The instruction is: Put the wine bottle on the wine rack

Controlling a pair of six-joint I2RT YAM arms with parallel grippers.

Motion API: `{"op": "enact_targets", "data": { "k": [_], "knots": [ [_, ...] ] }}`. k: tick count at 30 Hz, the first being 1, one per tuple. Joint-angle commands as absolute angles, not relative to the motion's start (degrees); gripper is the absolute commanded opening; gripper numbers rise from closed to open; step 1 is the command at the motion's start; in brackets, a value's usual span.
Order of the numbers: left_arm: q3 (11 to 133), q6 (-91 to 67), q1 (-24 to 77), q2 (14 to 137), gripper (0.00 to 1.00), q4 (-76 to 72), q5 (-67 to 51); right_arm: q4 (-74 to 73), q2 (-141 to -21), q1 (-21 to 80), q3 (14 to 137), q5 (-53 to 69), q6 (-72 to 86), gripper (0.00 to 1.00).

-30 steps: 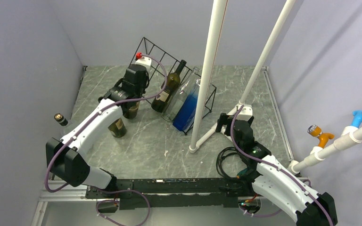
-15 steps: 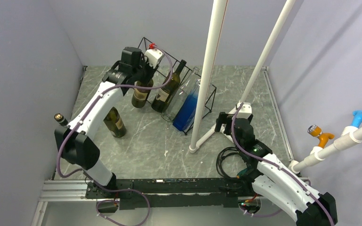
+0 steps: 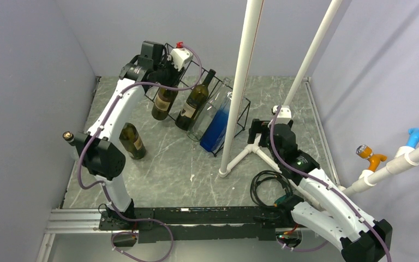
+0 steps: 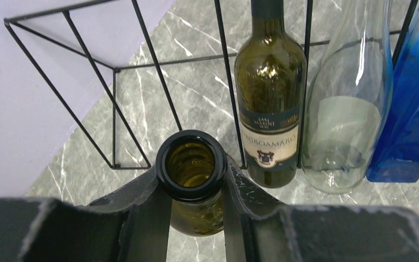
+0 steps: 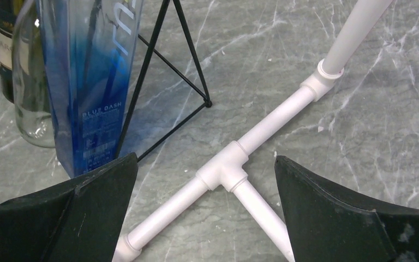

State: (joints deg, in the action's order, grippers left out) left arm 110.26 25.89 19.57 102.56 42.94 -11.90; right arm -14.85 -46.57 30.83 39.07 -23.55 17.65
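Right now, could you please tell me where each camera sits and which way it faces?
Top external: above and behind the bases, looking down at the table; both arms show.
Left wrist: on the left hand, looking down its fingers at the held bottle and wine rack.
Right wrist: on the right hand, facing the white pipe stand; open fingers show.
Shared: all see the blue bottle.
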Motion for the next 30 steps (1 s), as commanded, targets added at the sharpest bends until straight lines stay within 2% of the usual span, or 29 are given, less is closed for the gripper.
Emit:
{"op": "enact_targets", "data": {
  "k": [1, 20, 30],
  "knots": [
    [120.07, 28.83, 19.51, 105.60, 0.00, 42.30, -14.19, -18.10, -46.85, 30.76, 41.65, -24.58, 16.81, 1.00],
    [124.63, 25.11, 18.54, 113.26, 0.00, 38.47, -15.27, -17.81, -50.23, 30.76, 42.62, -26.85, 15.50, 1.00],
    [125.06, 21.04, 18.63, 111.77, 0.00, 35.82, -19.91, -16.45, -53.18, 30.76, 43.37, -26.00, 15.18, 1.00]
  ]
}}
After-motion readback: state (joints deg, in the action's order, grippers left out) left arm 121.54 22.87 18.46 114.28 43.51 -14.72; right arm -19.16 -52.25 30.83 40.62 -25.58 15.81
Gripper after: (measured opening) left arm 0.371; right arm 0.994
